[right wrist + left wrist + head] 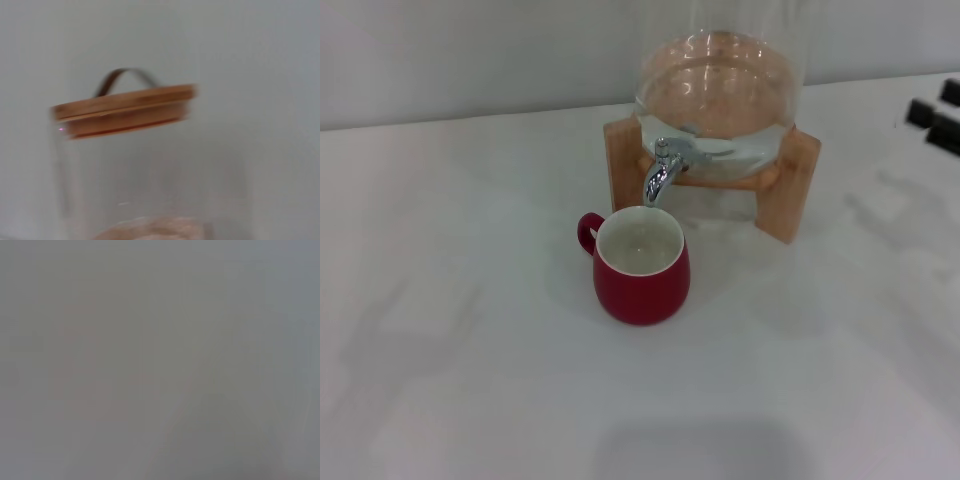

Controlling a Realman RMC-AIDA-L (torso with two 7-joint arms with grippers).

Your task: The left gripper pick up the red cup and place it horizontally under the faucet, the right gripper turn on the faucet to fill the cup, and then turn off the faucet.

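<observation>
Glossy dark-red ceramic cup (642, 268) stands upright on white table (450, 330), rim directly under chrome faucet (662, 170) spout; only right gripper visible, at right edge of head view, fingers part open.

1. White table (450, 330) fills most of head view; matte, w/ faint grey smudges and soft shadows.
2. Plain pale grey-white wall (470, 50) behind table's far edge; no windows or marks visible.
3. Light even and diffuse; dim shadow patch near table's front edge, centre.
4. Black blocks (937, 117) at head view's right edge, cut off by frame; they are the right gripper's fingers.
5. Left wrist view: blank grey only.
6. Right wrist view: same plain pale wall (260, 50) as backdrop.
</observation>
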